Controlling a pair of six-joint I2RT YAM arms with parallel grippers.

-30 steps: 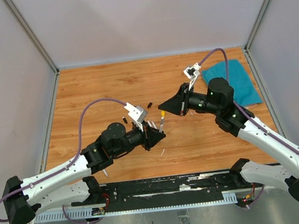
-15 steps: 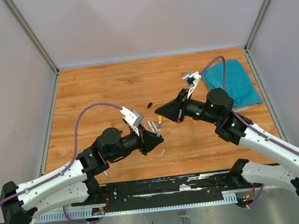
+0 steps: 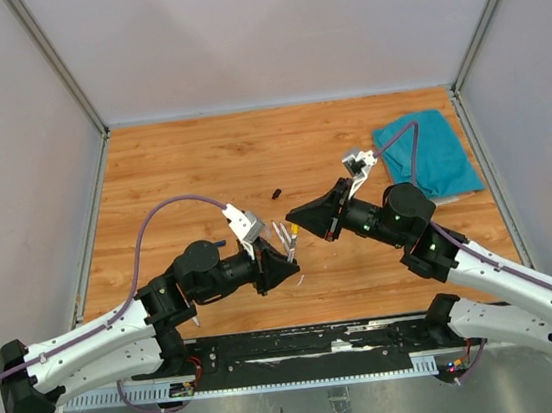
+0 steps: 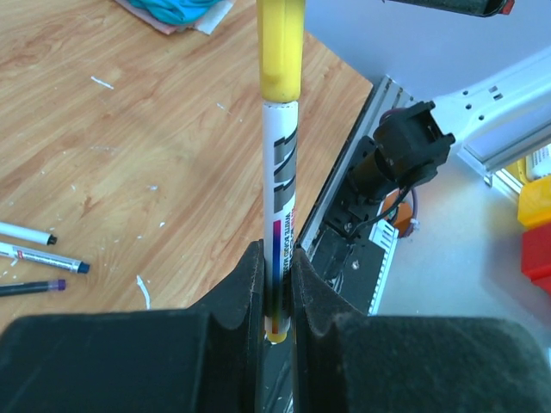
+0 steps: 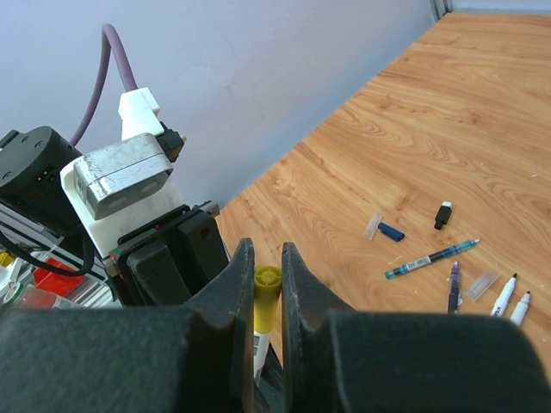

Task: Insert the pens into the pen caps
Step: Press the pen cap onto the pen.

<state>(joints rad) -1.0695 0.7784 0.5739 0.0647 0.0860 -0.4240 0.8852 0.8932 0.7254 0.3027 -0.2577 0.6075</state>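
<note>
The pen (image 4: 277, 189) stands in the frame's centre, its lower end clamped by the left gripper (image 4: 275, 262); the right gripper (image 5: 265, 256) pinches the yellow cap (image 5: 267, 292) at its tip. Slight misalignment while pushing could make the pen slip.

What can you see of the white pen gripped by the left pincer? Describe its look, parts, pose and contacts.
The white pen is a slim, plastic-looking barrel with grey bars, coloured print and a yellow tail end. It is clamped near that tail by the left pincer and lifted in mid-air. Its far end sits in the yellow cap, which the right pincer grips.
</note>
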